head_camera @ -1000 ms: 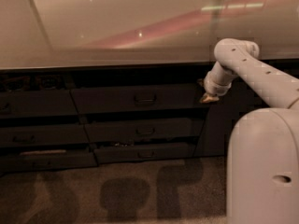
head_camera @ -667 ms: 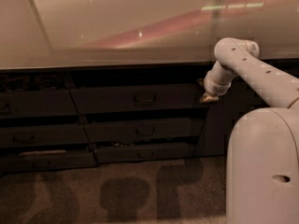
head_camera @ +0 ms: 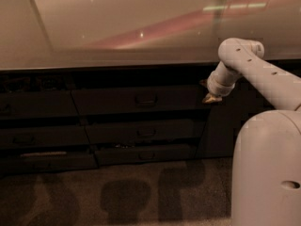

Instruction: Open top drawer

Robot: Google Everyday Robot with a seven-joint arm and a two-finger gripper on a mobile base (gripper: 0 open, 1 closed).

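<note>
The top drawer is the wide dark front in the middle stack under the counter, with a small loop handle at its centre. Its front stands about level with the drawers around it. My gripper hangs at the end of the white arm, just off the drawer's right end and well to the right of the handle. It is close to the cabinet face, and whether it touches the front cannot be told.
Two shallower drawers lie below the top one, and another stack stands to the left. A pale countertop runs above. A dark cabinet door is at the right, and my white base fills the lower right.
</note>
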